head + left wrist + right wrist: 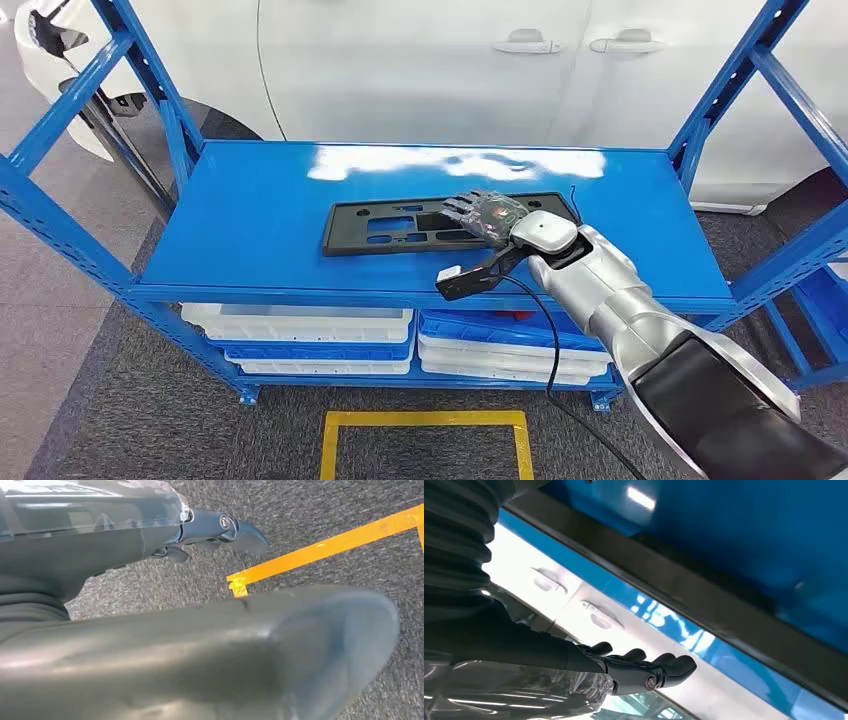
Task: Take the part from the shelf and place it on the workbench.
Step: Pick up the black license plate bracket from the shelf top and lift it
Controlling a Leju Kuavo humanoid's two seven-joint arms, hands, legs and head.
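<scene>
The part point(400, 226), a long flat black plate with rectangular cut-outs, is lying on the top deck of the blue shelf point(250, 190), roughly centred and slightly nearer the front edge. The right hand point(487, 214) is reaching over the part's right end with its fingers point(664, 666) extended and apart, grasping nothing; whether they are touching the plate cannot be told. The left hand point(220, 530) is hanging above the grey floor, fingers extended open, holding nothing.

Judgement: the part is looking like light, stiff moulded plastic, thin and lying flush, so a top pinch is likely slipping. A grip across 1 long edge or through a cut-out near the right end is appearing soundest.

Clearance: the deck around the part is lying bare, the blue uprights point(735, 75) are standing well apart at the corners, and a white car point(420, 60) is standing just behind.
</scene>
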